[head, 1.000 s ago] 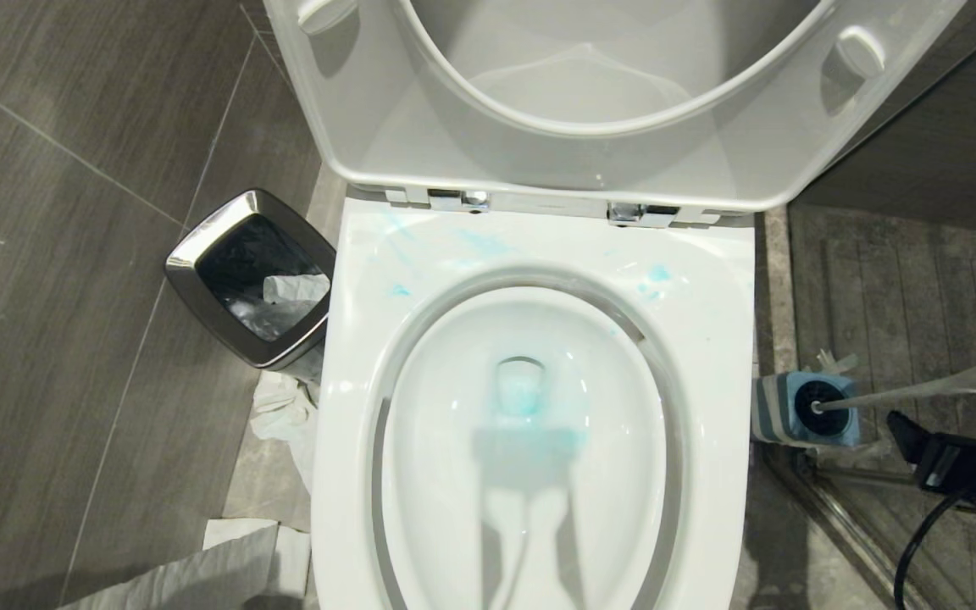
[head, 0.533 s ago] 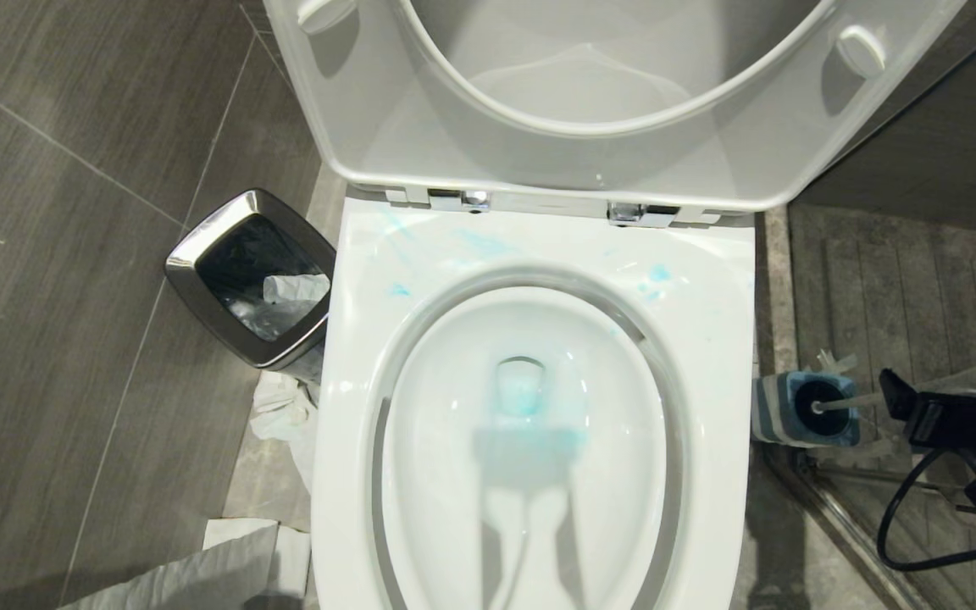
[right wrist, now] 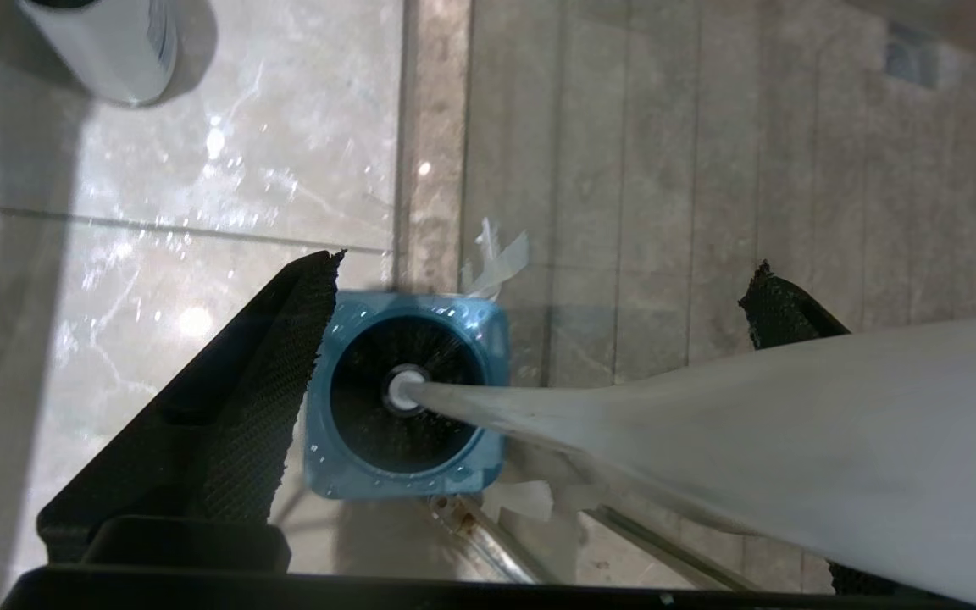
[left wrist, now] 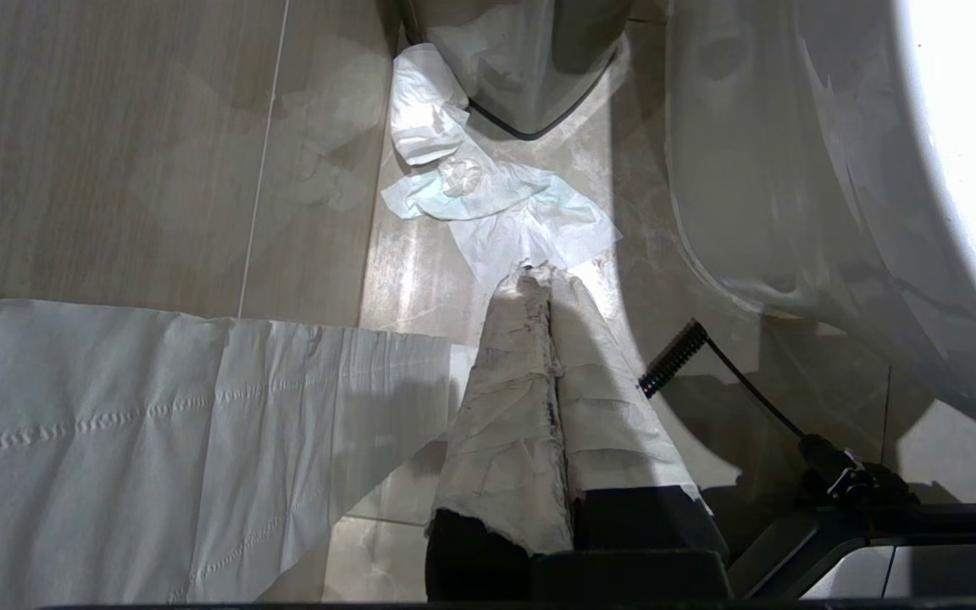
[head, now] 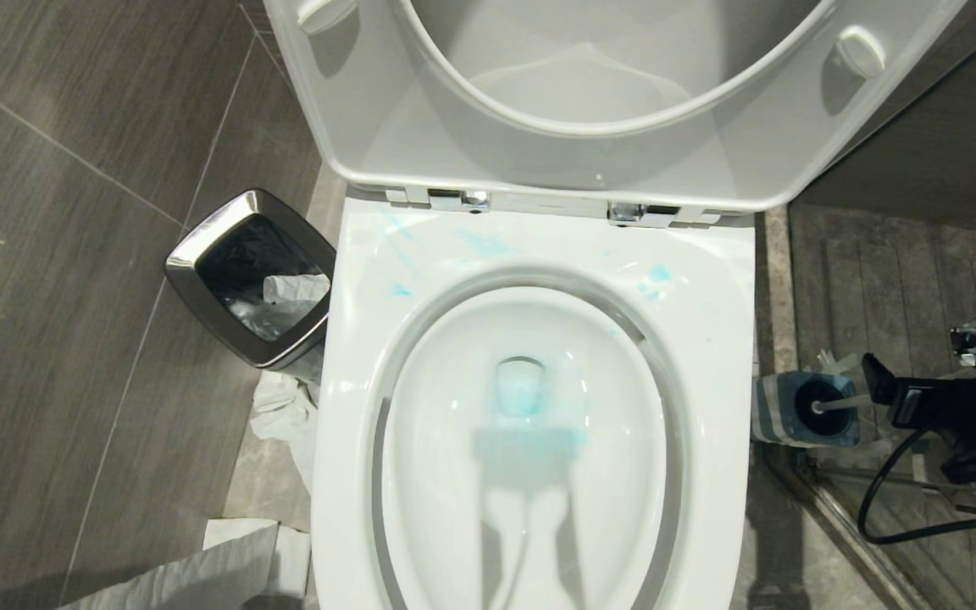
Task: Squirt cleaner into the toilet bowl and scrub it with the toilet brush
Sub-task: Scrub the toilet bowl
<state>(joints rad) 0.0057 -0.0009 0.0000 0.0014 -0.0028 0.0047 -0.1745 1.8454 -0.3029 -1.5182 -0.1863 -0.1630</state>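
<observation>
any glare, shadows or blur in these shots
Head view: a grey shadow falls across the toilet bowl, with small glints on its glaze. Right wrist view: the toilet brush handle looms soft and out of focus, and the floor tiles sparkle. Left wrist view: bright glare on the bowl's outer wall.

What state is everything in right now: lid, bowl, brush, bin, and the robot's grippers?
toilet lid: raised.
toilet bowl: streaked and tinted with blue cleaner.
toilet brush: head down in its holder, handle leaning.
bin: open, paper inside.
tissue: crumpled on the floor.
right gripper: open, astride the brush handle.
left gripper: shut, paper-wrapped.
</observation>
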